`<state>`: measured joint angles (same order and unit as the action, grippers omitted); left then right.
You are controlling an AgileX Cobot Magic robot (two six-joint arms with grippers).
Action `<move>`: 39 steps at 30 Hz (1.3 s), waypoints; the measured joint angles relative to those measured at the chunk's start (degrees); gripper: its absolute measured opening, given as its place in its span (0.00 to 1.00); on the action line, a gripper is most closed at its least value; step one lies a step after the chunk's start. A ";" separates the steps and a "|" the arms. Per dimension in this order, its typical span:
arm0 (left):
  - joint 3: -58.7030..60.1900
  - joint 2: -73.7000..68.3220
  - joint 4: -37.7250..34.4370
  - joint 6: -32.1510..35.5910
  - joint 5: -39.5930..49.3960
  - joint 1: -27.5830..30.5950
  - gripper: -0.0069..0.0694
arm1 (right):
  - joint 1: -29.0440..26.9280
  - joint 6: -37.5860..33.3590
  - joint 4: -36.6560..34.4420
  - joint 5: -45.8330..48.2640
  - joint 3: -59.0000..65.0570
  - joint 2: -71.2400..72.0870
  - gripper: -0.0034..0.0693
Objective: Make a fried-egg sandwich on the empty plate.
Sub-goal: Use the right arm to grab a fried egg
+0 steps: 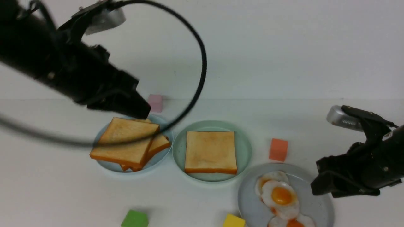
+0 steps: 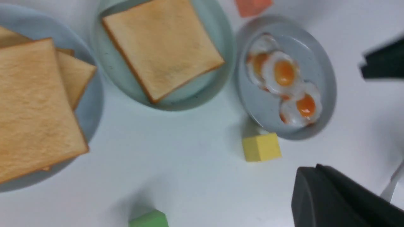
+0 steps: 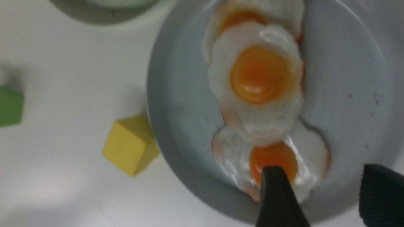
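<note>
Hovering above a round grey plate [image 1: 318,201] by the table's [image 1: 315,126] near edge on the robot's right, the right gripper [image 3: 325,179] holds its jaws spread wide and empty over a row of overlapping white fried eggs with orange yolks [image 1: 281,195]. The sandwich is barely begun: one square golden-brown toast slice [image 1: 210,151] lies flat on the round mint-green plate [image 1: 180,148] at the table's middle, with no egg on it. The left gripper [image 1: 139,108], raised over the stack of toast slices [image 1: 126,142] on the pale-blue plate [image 2: 94,107] toward the table's left side, is clamped shut with nothing seen in it. The eggs look thin, light, glossy and probably floppy, so a pinch on the flat white rim seems safer than one on the domed, likely slippery yolk. Because they overlap, lifting one may drag its neighbours. The toast looks light and fairly stiff, best taken by a crust edge. The front view cuts off the egg nearest the table's edge, and a dark finger hides part of its yolk in the right wrist view. How many slices make up the stack is unclear. The left gripper is blurred, its jaws hard to make out.
</note>
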<state>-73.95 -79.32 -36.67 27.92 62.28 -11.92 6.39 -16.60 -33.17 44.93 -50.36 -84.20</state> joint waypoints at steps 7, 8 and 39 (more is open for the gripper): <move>9.31 7.99 4.23 1.08 -6.68 -13.16 0.07 | -2.34 -16.61 -14.55 -1.56 -0.06 -8.13 0.56; 10.74 7.99 6.75 -1.17 -8.15 -16.32 0.07 | -2.34 -18.70 -15.73 -2.40 -0.06 -9.79 0.57; 14.08 7.86 10.75 -10.41 -16.23 -21.32 0.07 | -2.40 -26.90 -23.17 -6.54 -0.73 -21.11 0.10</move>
<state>-59.87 -71.47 -25.92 17.52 46.06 -33.23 3.99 -43.49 -56.34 38.40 -51.09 -105.31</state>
